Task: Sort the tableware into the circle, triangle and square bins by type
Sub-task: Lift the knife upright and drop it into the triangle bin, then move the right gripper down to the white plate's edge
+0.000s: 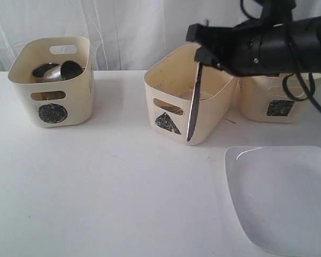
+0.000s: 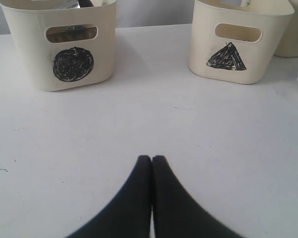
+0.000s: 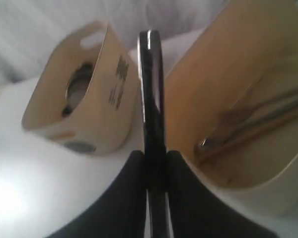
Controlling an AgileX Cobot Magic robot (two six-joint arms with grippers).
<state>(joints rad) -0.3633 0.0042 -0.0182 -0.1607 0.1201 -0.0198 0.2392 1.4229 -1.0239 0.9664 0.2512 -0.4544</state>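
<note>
My right gripper [image 1: 201,58] is shut on the steel knife [image 1: 193,107], which hangs blade down and crosses the front wall of the triangle bin [image 1: 168,93] in the exterior view. In the right wrist view the knife [image 3: 151,89] runs along that bin's rim [image 3: 228,89], and chopsticks and cutlery [image 3: 253,126] lie inside the bin. Steel mugs [image 1: 59,70] sit in the circle bin [image 1: 53,85]. The large white plate [image 1: 283,198] lies at the front right. My left gripper [image 2: 152,158] is shut and empty, well above bare table.
The square bin [image 1: 278,101] stands at the back right, partly behind my right arm. A white curtain hangs behind the table. In the left wrist view the circle bin [image 2: 64,44] and the triangle bin [image 2: 238,49] stand ahead.
</note>
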